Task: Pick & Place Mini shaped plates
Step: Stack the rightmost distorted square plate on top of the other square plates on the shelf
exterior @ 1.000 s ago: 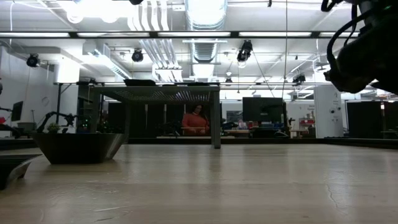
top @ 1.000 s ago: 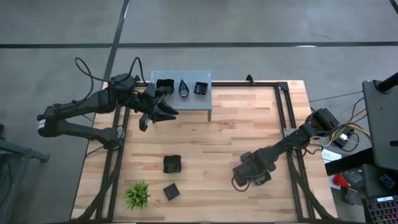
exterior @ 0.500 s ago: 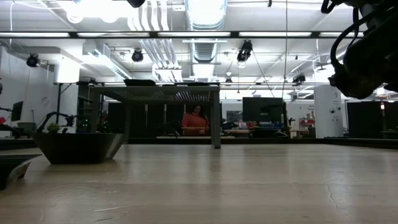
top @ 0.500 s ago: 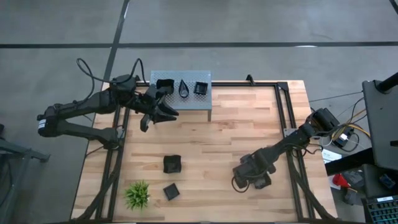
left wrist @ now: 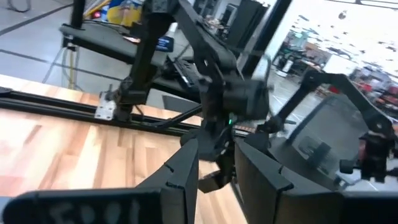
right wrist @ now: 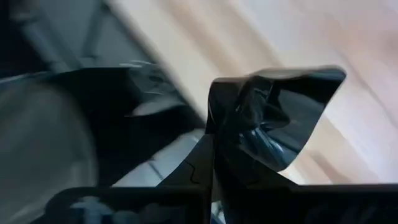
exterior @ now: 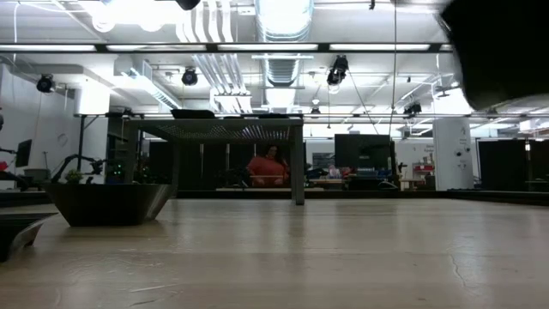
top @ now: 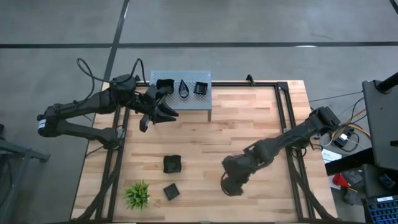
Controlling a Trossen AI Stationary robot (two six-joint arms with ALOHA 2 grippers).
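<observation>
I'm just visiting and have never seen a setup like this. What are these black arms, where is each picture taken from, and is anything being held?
These are two robot arms with two-finger grippers, working at a wooden table. One picture looks straight down, one looks level across the tabletop, and two come from cameras on the arms' wrists.

The left gripper hovers open beside a small grey metal shelf carrying three little black dishes. On the table lie two more black square dishes and a small green plant.

The right gripper is low over the table; its wrist camera shows it shut on a glossy black dish.
</observation>
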